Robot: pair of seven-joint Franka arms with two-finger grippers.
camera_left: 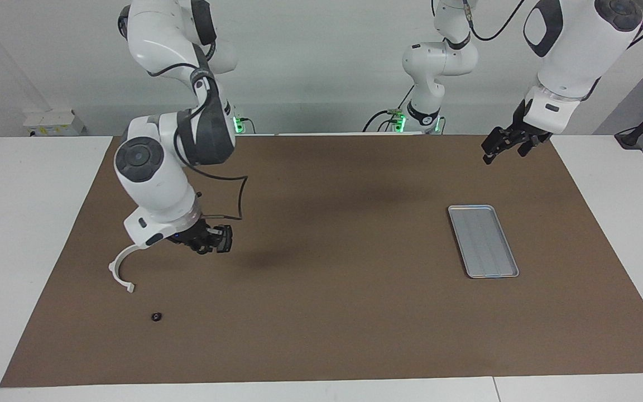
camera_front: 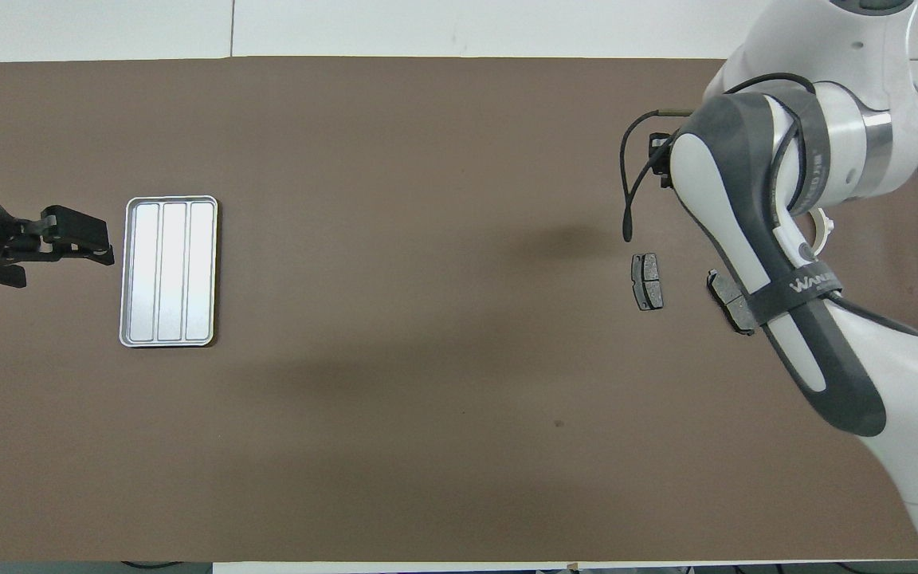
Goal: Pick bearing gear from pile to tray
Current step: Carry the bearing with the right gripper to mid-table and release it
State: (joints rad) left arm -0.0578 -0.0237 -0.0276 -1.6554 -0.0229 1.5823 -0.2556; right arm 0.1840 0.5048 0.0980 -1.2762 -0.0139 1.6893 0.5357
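The pile lies at the right arm's end of the mat: a white half-ring bracket point(camera_left: 120, 268), a small black round piece point(camera_left: 157, 316) farther from the robots, and two dark brake pads point(camera_front: 647, 281) point(camera_front: 731, 301). My right gripper point(camera_left: 210, 242) hangs raised above the mat over the pile, beside the bracket. I cannot see whether it holds anything. In the overhead view its own arm hides it. The silver ribbed tray point(camera_left: 483, 240) point(camera_front: 168, 271) lies bare at the left arm's end. My left gripper point(camera_left: 503, 148) point(camera_front: 76, 239) waits open in the air beside the tray.
A brown mat point(camera_left: 327, 312) covers the table, with white table edge around it. A loose black cable point(camera_left: 238, 195) hangs from the right arm's wrist.
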